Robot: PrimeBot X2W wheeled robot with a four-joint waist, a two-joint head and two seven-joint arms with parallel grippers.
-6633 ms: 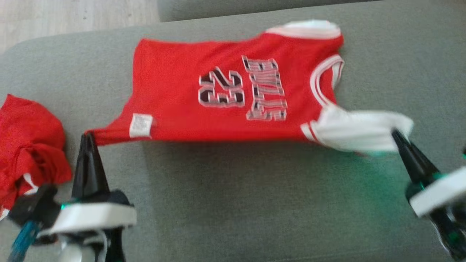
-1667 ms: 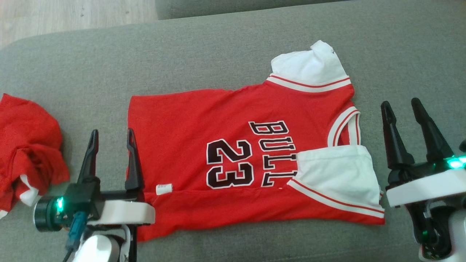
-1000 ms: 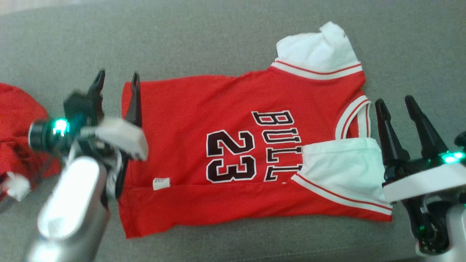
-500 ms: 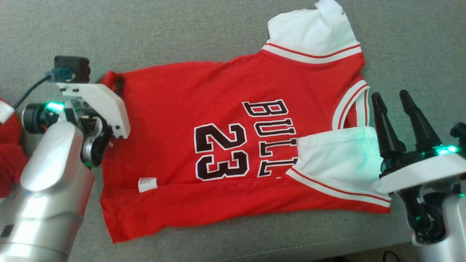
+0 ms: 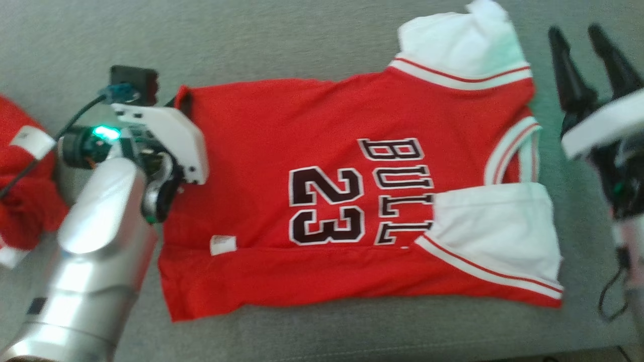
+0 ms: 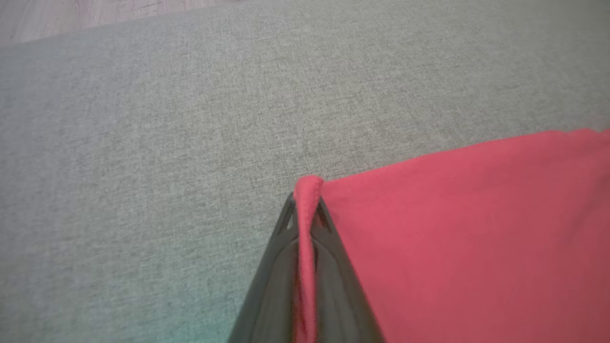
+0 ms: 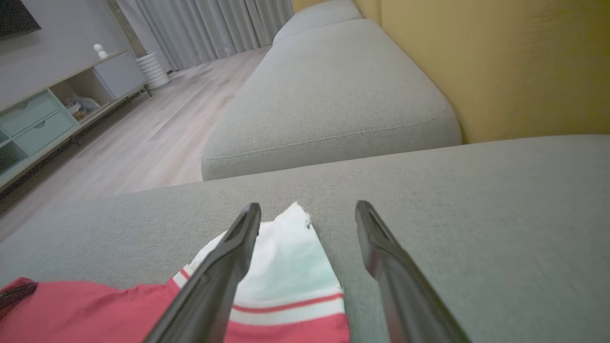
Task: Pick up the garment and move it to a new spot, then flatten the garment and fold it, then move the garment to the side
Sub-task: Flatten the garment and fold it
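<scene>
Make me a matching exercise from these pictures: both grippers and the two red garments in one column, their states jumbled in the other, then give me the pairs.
Column one:
1. left gripper
2. right gripper
3. jersey
4. red heap

Column two:
A. open, beside the far white sleeve
B. spread out on the sofa, number 23 facing up
C. bunched up at the head view's left edge
D. shut on a red fabric corner

Pairs: 1-D, 2-A, 3-B, 4-C
</scene>
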